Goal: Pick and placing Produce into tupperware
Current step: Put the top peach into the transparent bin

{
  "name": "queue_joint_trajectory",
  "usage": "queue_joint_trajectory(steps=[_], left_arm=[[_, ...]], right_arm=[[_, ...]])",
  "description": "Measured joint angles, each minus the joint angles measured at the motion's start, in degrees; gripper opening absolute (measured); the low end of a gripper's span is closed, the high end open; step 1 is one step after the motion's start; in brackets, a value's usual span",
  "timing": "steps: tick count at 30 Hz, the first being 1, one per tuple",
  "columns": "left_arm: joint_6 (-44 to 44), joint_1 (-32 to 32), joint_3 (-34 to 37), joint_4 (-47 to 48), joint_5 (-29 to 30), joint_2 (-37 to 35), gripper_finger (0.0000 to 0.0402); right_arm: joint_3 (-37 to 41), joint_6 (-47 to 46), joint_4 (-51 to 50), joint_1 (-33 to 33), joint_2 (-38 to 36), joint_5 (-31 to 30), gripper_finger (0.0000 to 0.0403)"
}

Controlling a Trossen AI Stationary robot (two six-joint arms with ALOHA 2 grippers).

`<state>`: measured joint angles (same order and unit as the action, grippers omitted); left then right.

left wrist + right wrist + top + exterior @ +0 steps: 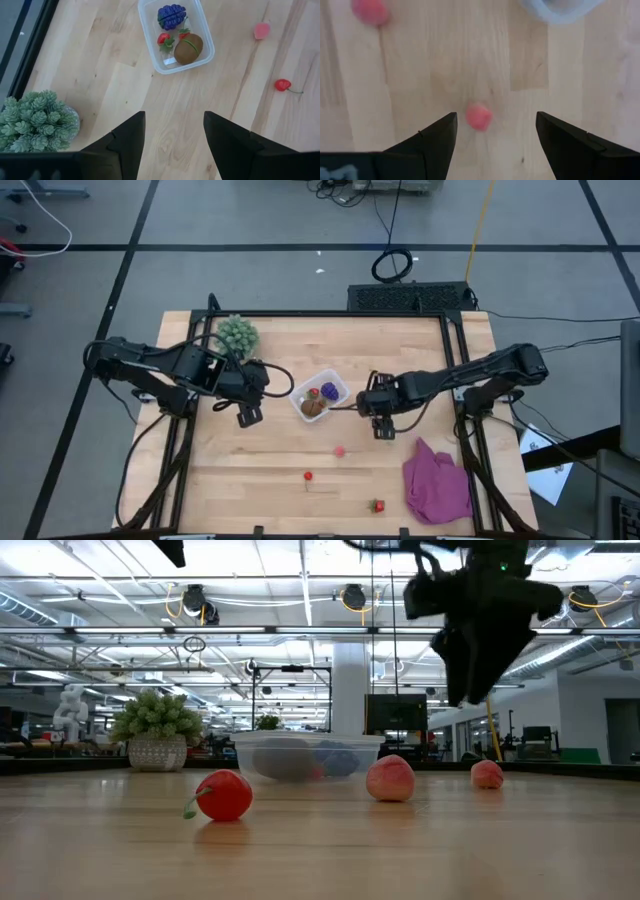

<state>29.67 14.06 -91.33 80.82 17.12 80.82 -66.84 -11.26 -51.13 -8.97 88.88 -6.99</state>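
Three small fruits are not in the tub (338,386) yet: a pink one (340,450), a red cherry (308,476) and a strawberry (377,505) lie apart on the desk (230,480). The brown fruit (188,48), the purple bunch (171,16) and a tiny red one sit inside the tub.

The right gripper (492,142) hangs over the pink fruit, jaws spread wide and empty. The left gripper (172,145) waits beside the tub, jaws apart too.

The pink fruit looks light, round and smooth. It may roll, so pinch it across its middle.
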Motion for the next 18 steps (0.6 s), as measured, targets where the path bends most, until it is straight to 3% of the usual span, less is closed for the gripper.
queue_joint_trajectory(steps=[7, 18], left_arm=[[-1.07, 0.00, 0.00, 0.00, 0.01, 0.00, 0.0207], [-1.44, 0.00, -0.01, -0.04, 0.01, 0.00, 0.0207]], right_arm=[[3.86, -1.55, 2.40, 3.88, -0.02, 5.71, 0.0263], [9.19, -3.20, 9.17, 4.85, -0.02, 11.81, 0.0263]])
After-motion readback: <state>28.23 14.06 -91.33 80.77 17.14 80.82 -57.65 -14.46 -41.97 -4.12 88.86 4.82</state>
